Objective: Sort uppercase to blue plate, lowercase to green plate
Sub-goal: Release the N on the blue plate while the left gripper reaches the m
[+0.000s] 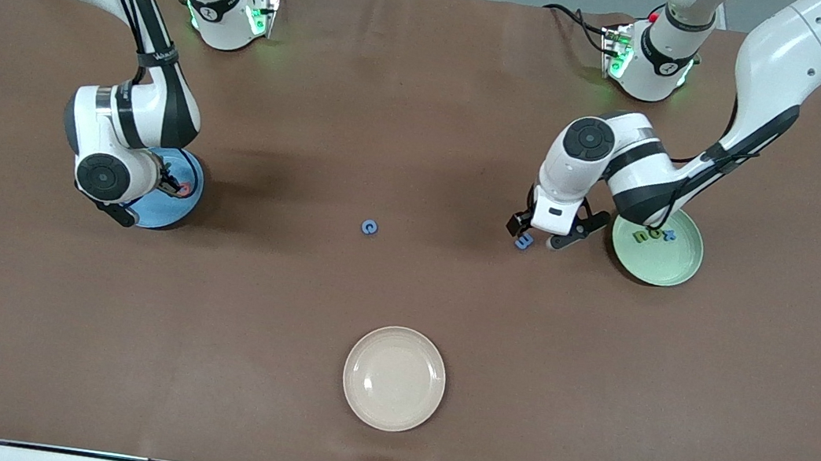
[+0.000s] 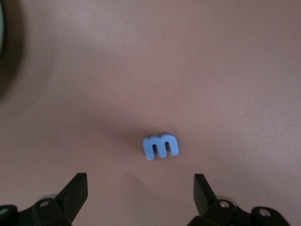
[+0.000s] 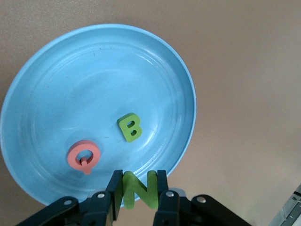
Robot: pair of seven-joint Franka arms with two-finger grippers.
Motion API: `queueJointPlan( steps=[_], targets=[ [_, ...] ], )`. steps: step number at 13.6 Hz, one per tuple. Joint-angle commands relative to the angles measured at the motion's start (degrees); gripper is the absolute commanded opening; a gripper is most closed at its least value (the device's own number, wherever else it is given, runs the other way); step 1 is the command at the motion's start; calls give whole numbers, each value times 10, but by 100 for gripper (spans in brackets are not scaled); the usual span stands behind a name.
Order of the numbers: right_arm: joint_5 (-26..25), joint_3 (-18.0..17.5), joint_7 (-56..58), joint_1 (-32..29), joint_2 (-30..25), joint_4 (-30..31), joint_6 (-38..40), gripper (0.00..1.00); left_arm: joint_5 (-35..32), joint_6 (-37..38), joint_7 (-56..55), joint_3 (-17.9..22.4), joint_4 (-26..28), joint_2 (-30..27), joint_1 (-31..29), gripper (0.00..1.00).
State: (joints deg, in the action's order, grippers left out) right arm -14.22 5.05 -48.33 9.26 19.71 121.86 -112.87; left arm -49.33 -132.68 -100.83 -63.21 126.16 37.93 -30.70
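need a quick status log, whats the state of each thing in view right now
left gripper: open, low over the blue m
blue m: flat on the table, not gripped
right gripper: holding the green N over the blue plate
green N: upright between the fingers
blue plate: holds B and Q
green plate: holds three letters
blue C: loose on table
cream plate: empty

Table [image 1: 427,106] cover: matt brown, cloth-like, faint creases. Blue plate [image 3: 61,70] — smooth, glossy, soft highlights, looks plastic. Letters B [image 3: 129,127], Q [image 3: 83,157], N [image 3: 139,189], m [image 2: 161,146] — matt, foam-like. Cream plate [image 1: 394,378]: smooth, slight sheen. End effector fingers [image 3: 162,188]: matt black plastic.
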Motion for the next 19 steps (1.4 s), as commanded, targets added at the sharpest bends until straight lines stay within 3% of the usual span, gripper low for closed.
queueJointPlan(
  steps=[1, 6, 12, 15, 19],
  targets=[
    [-13, -12, 2, -21, -21, 17, -10, 100, -1, -22, -3, 17, -8, 25, -5, 99],
    [-5, -14, -5, -21, -39, 15, -9, 100, -1, -70, -12, 76, -18, 30, 45, 99],
    [96, -16, -9, -8, -70, 1, -7, 100, 0, -79, -14, 117, -47, 46, 90, 98],
    [111, -16, -31, 8, -77, 0, -8, 100, 0, -79, -14, 127, -50, 50, 99, 88],
    [111, -16, -163, 74, -75, -29, -4, 100, -1, -79, -14, 131, -50, 50, 101, 72]
  ],
)
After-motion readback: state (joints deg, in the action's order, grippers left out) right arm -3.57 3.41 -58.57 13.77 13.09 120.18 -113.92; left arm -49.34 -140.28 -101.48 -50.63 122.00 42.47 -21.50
